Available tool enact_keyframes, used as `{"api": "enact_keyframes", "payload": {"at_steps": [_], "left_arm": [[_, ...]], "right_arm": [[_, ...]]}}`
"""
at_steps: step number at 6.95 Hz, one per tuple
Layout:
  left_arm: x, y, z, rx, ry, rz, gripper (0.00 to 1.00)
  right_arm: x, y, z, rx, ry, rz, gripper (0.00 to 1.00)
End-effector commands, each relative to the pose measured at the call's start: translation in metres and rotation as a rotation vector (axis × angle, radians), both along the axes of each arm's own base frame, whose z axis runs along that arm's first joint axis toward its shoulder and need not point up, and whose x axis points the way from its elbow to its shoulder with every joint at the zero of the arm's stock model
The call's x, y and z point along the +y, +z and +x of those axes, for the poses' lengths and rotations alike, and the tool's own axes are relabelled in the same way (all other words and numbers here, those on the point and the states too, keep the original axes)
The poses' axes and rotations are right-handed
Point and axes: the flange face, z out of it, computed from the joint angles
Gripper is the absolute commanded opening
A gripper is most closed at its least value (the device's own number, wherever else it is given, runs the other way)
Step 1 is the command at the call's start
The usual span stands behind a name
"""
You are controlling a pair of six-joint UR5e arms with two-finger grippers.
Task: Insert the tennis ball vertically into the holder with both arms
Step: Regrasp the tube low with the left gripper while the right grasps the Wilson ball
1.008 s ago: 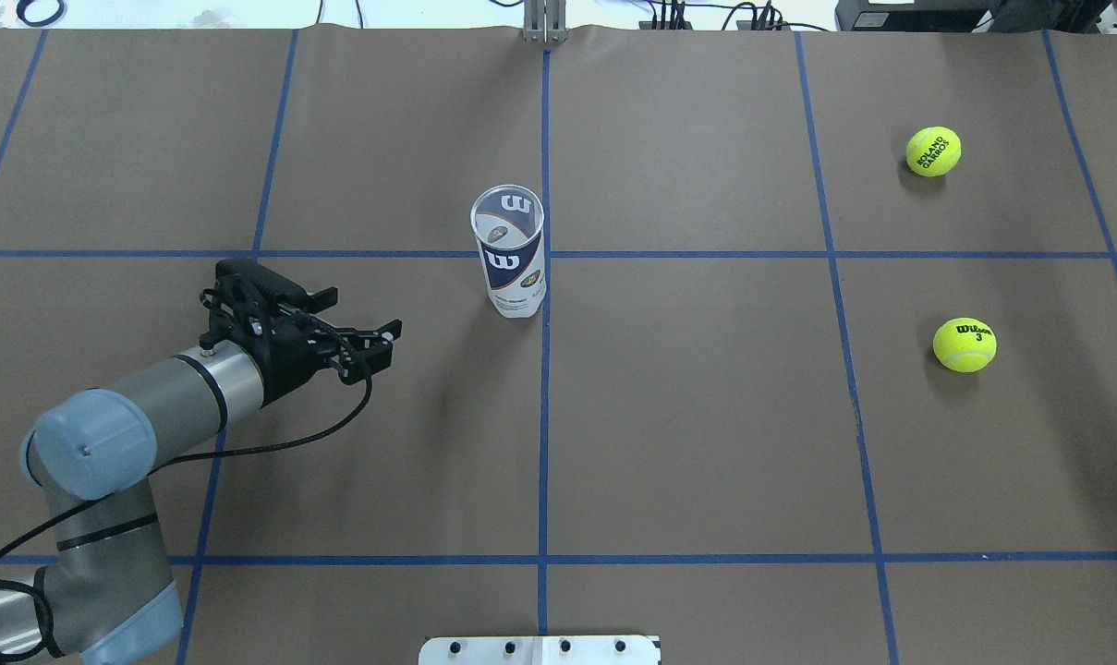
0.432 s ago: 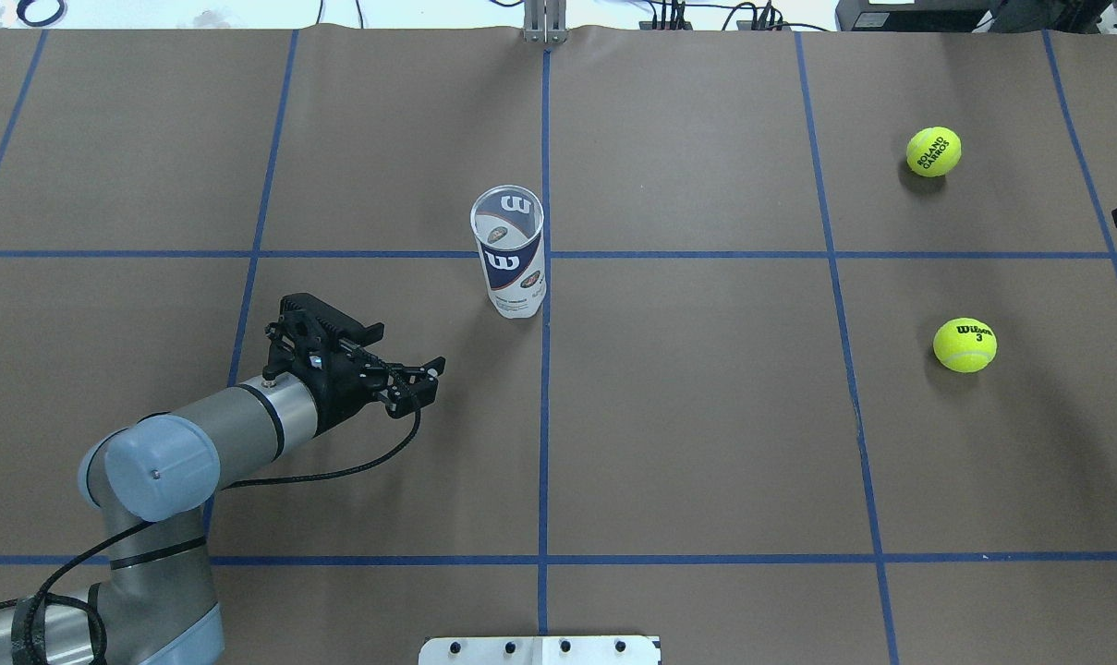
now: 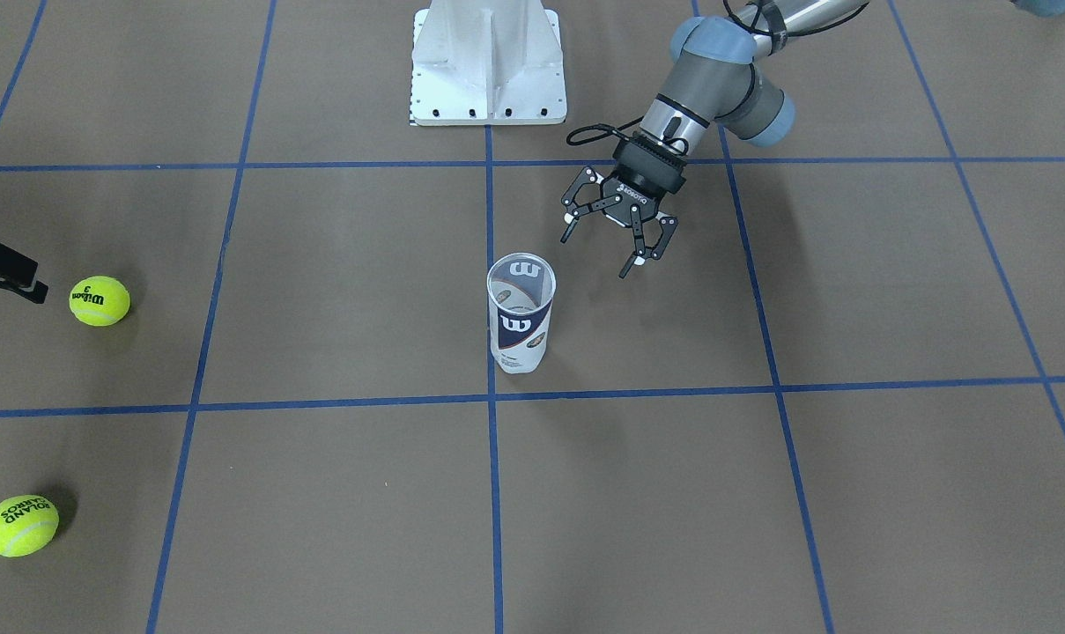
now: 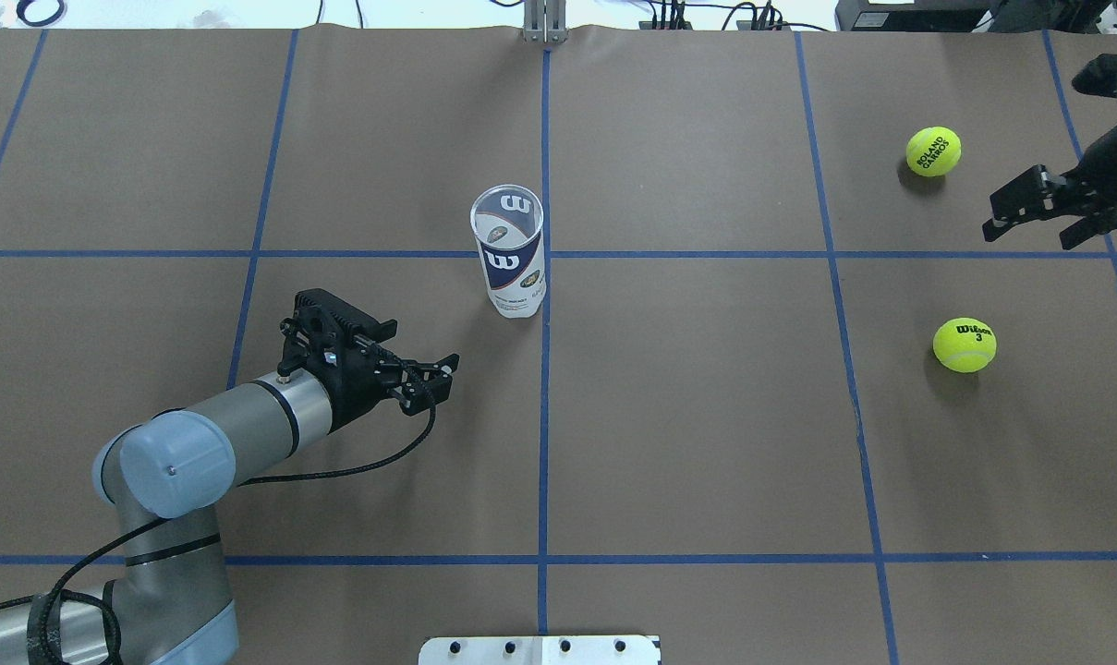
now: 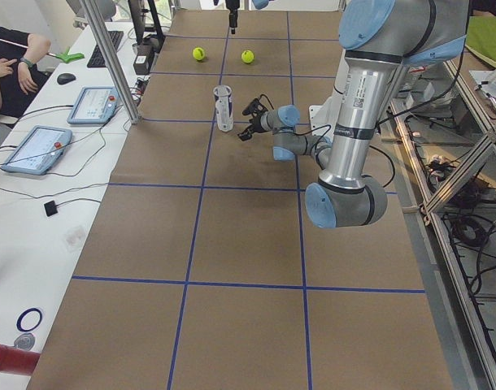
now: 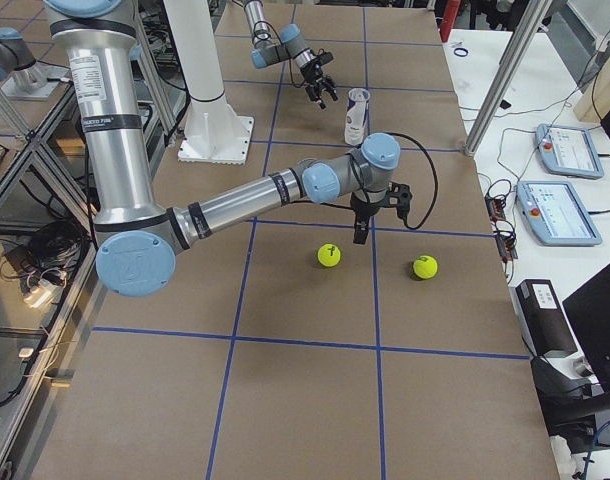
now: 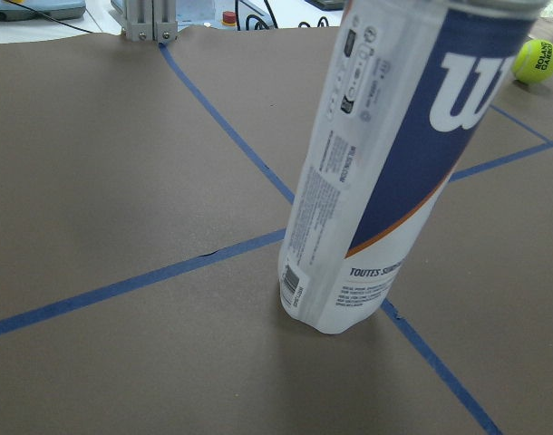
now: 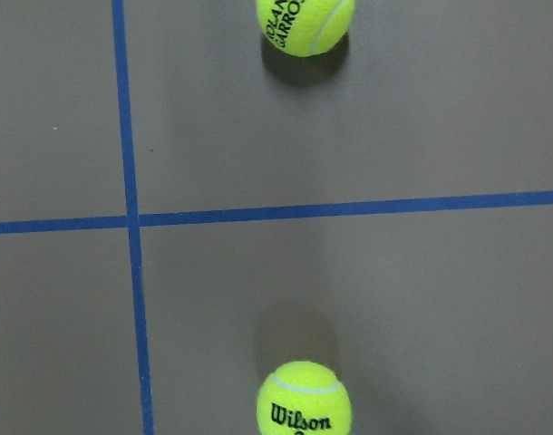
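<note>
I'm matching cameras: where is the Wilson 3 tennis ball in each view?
Front-facing: Wilson 3 ball at left edge.
Overhead: right side.
Exterior left: top, right-hand ball.
Exterior right: centre, left-hand ball.
Left wrist: not in view.
Right wrist: bottom centre.
Landmark: the Roland Garros ball, in every view.

A robotics lab: the left arm (image 4: 262,416) and right arm (image 6: 235,205) reach over a table (image 4: 706,416) papered brown and ruled into squares with blue tape (image 4: 543,443), a white metal base (image 3: 488,62) at its robot-side edge. Along the opposite edge stand aluminium posts (image 5: 110,57) and a white bench (image 5: 20,236) with teach pendants (image 5: 93,104), a keyboard (image 5: 102,49) and a mouse (image 5: 65,78)
</note>
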Motion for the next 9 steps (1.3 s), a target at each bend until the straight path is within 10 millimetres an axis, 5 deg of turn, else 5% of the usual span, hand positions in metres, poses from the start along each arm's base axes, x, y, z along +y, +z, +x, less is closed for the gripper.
{"api": "enact_keyframes", "payload": {"at_steps": [1,9], "left_arm": [[-0.002,-0.013,0.006,-0.015,0.000,-0.005,0.99],[-0.003,-0.005,0.008,-0.032,0.001,-0.007,0.99]], "right_arm": [[0.003,0.018,-0.051,-0.007,0.008,0.026,1.00],[0.044,0.093,-0.082,0.108,-0.119,-0.004,1.00]]}}
